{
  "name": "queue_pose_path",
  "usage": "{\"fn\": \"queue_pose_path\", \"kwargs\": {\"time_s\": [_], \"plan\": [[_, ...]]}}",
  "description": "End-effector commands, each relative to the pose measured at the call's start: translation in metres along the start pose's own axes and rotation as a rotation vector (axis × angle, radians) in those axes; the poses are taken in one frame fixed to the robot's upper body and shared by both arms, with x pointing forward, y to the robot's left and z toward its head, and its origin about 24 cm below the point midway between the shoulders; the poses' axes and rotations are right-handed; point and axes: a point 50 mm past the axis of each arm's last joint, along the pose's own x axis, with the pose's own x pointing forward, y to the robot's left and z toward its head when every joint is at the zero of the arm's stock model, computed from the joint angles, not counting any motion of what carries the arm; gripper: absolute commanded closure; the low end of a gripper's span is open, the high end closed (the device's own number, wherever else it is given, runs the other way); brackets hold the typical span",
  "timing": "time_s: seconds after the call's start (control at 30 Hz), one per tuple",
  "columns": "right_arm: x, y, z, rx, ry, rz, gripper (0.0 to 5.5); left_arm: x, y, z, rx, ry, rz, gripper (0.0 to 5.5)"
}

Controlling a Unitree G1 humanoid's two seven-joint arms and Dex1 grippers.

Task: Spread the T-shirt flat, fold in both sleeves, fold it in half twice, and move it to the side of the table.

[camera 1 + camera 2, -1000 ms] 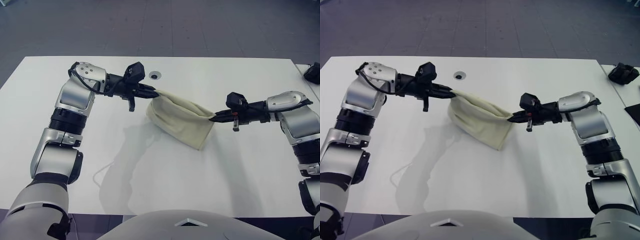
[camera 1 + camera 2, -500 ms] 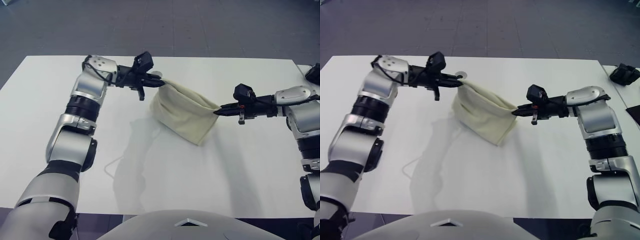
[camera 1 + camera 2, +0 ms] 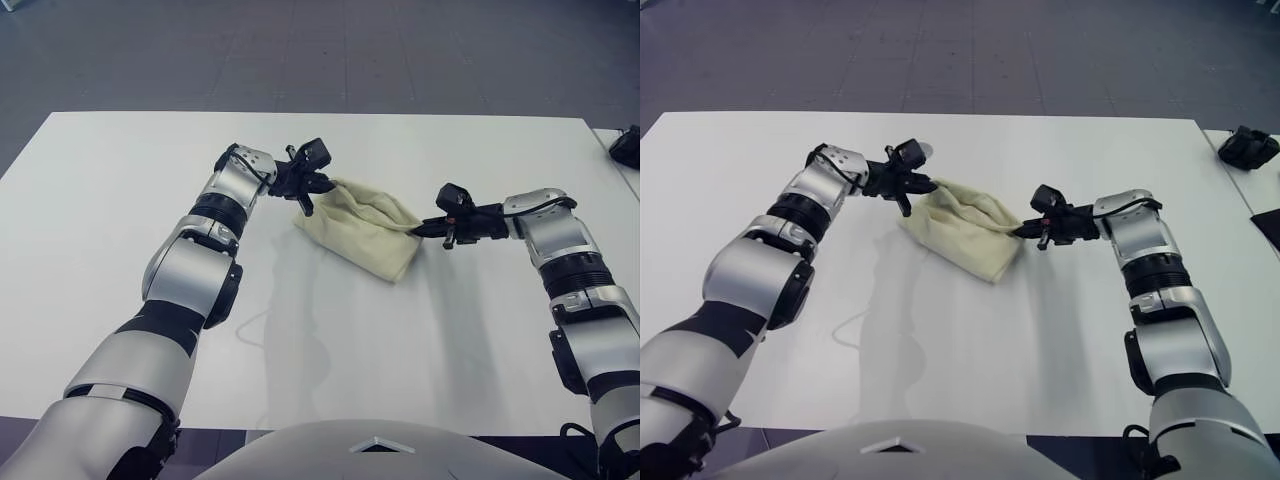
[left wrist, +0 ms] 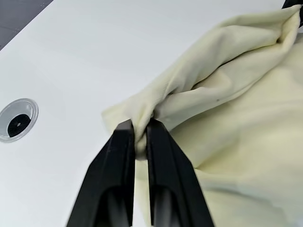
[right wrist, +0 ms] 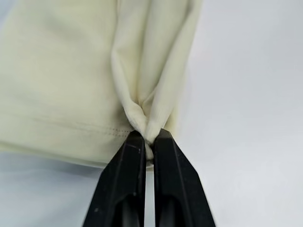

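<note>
The left gripper [image 3: 324, 184] and right gripper [image 3: 421, 229], each pinched on a corner of the folded T-shirt [image 3: 362, 232] that spans between them, apparently low over the table [image 3: 120, 180], should open together, releasing the gripped edge onto the table.

A white table [image 3: 120, 200] carries a cream T-shirt [image 3: 365, 235], folded and bunched. It lies between the left end effector [image 3: 322, 184] and the right end effector [image 3: 422, 229], each pinching an edge of it. A round grommet [image 4: 18, 120] sits in the tabletop just beside the left end effector.
</note>
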Motion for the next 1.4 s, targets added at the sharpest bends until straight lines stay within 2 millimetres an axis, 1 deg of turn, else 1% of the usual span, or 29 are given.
{"fn": "queue_pose_path", "kwargs": {"time_s": [0.03, 0.17, 0.23, 0.27, 0.33, 0.4, 0.47, 0.57, 0.6, 0.67, 0.77, 0.83, 0.93, 1.0, 1.07, 1.1, 1.2, 1.23, 1.3, 1.4], "plan": [[0.000, -0.003, -0.003, -0.005, 0.024, -0.010, 5.47, 0.003, 0.001, 0.008, 0.015, -0.002, 0.036, 5.33], [-0.004, -0.005, -0.006, -0.005, 0.038, -0.026, 5.47, 0.001, 0.004, 0.004, 0.010, 0.009, 0.066, 5.33], [-0.004, -0.005, -0.001, -0.056, 0.023, -0.050, 5.47, 0.000, 0.005, 0.005, 0.001, 0.004, 0.090, 5.33], [-0.002, -0.008, 0.008, -0.076, -0.032, -0.095, 5.11, -0.001, 0.008, 0.007, -0.020, -0.014, 0.113, 4.96], [-0.001, -0.009, 0.028, -0.096, -0.147, -0.139, 4.82, -0.006, 0.016, 0.015, -0.067, -0.075, 0.177, 4.65], [-0.002, -0.006, 0.044, -0.145, -0.212, -0.171, 4.46, -0.022, 0.033, 0.028, -0.119, -0.158, 0.291, 4.27], [-0.003, -0.002, 0.057, -0.204, -0.245, -0.208, 4.13, -0.039, 0.048, 0.037, -0.137, -0.216, 0.384, 3.93], [-0.002, 0.008, 0.075, -0.273, -0.301, -0.234, 3.66, -0.058, 0.061, 0.039, -0.093, -0.239, 0.454, 3.44], [-0.001, 0.012, 0.080, -0.292, -0.318, -0.247, 3.55, -0.061, 0.062, 0.038, -0.068, -0.234, 0.466, 3.32], [0.007, 0.017, 0.092, -0.338, -0.350, -0.259, 3.08, -0.061, 0.060, 0.029, -0.032, -0.220, 0.462, 2.83], [0.018, 0.024, 0.099, -0.332, -0.387, -0.224, 2.58, -0.046, 0.041, 0.016, -0.014, -0.231, 0.360, 2.31], [0.033, 0.031, 0.099, -0.309, -0.391, -0.129, 2.24, -0.036, 0.022, 0.002, -0.008, -0.223, 0.285, 1.96], [0.043, 0.036, 0.086, -0.233, -0.401, -0.061, 1.77, -0.014, -0.008, -0.005, 0.012, -0.206, 0.174, 1.46], [0.050, 0.038, 0.080, -0.198, -0.398, -0.023, 1.52, -0.007, -0.020, -0.005, 0.019, -0.201, 0.134, 1.20], [0.057, 0.038, 0.075, -0.167, -0.382, 0.015, 1.16, -0.005, -0.027, -0.005, 0.026, -0.197, 0.115, 0.82], [0.061, 0.038, 0.071, -0.148, -0.368, 0.027, 1.07, -0.004, -0.029, -0.005, 0.029, -0.193, 0.111, 0.73], [0.072, 0.033, 0.052, -0.059, -0.314, 0.036, 0.57, -0.002, -0.032, -0.006, 0.041, -0.177, 0.108, 0.21], [0.074, 0.031, 0.046, -0.030, -0.298, 0.033, 0.49, -0.001, -0.033, -0.006, 0.042, -0.176, 0.104, 0.14], [0.078, 0.028, 0.030, 0.041, -0.266, 0.023, 0.13, 0.000, -0.036, -0.007, 0.041, -0.175, 0.087, 0.10], [0.081, 0.025, 0.012, 0.131, -0.243, -0.010, 0.13, 0.001, -0.039, -0.009, 0.044, -0.170, 0.073, 0.10]]}}
